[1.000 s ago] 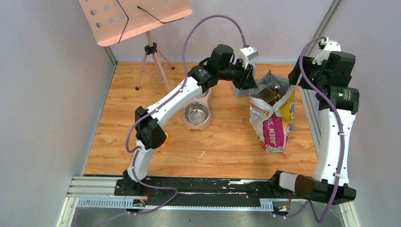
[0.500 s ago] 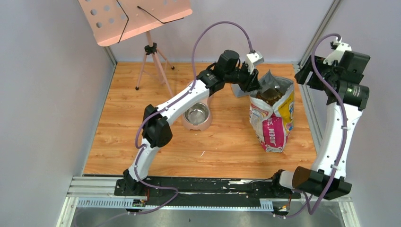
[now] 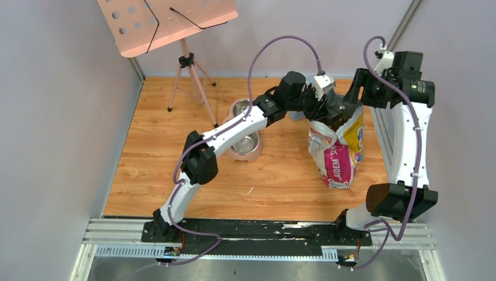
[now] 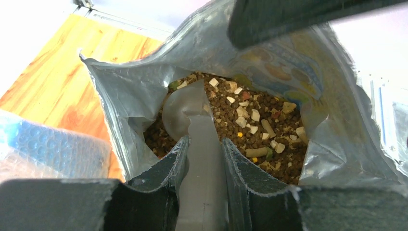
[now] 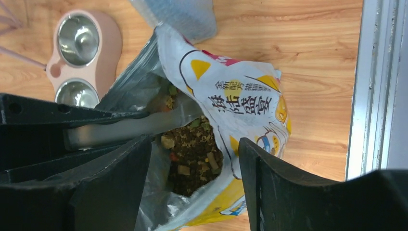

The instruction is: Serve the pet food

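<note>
Now we are closing on the printed yellow-pink bag (image 3: 336, 155)
We are dipping a grey translucent plastic scoop (image 4: 185, 113), clamped in our left gripper (image 4: 204, 144), into its brown kibble (image 4: 250, 130); right gripper (image 5: 192, 142) gaping to steady it

Bag (image 3: 336, 152) right, bowl (image 3: 244, 144) left, both on the tabletop (image 3: 281, 181)
Kibble (image 4: 255, 130) lies in the bag, a scoop (image 4: 185, 108) over its left side; a stand (image 3: 187, 61) is behind the bowl, further left.

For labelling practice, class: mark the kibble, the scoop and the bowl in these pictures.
kibble (image 4: 260, 127), left wrist view, middle of the heap.
scoop (image 4: 180, 113), left wrist view, its spoon end.
bowl (image 5: 109, 47), right wrist view, pink rim.
</note>
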{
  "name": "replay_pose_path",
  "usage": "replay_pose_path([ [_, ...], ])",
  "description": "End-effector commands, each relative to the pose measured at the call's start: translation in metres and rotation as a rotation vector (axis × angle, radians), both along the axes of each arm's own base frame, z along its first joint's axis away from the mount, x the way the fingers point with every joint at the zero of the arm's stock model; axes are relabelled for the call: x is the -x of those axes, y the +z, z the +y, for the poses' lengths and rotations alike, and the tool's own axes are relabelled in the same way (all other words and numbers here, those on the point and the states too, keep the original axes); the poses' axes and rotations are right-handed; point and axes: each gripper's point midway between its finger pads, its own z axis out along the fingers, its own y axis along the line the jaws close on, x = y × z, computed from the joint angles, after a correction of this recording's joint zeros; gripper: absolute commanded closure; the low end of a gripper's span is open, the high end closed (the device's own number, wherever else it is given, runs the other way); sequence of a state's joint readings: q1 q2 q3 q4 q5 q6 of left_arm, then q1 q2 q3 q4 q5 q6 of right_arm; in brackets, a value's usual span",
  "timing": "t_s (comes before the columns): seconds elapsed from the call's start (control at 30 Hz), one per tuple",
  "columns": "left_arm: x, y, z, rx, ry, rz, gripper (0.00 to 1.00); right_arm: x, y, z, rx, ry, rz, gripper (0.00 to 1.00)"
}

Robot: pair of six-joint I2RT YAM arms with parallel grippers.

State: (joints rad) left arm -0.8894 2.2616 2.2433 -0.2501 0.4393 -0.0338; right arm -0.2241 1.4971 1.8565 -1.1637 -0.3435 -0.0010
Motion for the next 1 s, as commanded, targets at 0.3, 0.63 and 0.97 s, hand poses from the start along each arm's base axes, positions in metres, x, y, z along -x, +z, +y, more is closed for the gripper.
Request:
replay_pose_path([
  [0.3, 0.002, 0.031, 0.016, 0.040, 0.024, 0.071, 1.00, 0.015, -0.009, -0.011, 0.367, -0.016, 0.057, 0.67],
  [0.63, 0.004, 0.039, 0.028, 0.031, -0.003, 0.072, 1.00, 0.012, -0.010, 0.037, 0.361, 0.161, 0.030, 1.00],
  [0.97, -0.004, 0.063, 0.078, -0.061, 0.007, 0.032, 1.00, 0.003, 0.035, 0.138, 0.359, 0.449, -0.179, 1.00],
])
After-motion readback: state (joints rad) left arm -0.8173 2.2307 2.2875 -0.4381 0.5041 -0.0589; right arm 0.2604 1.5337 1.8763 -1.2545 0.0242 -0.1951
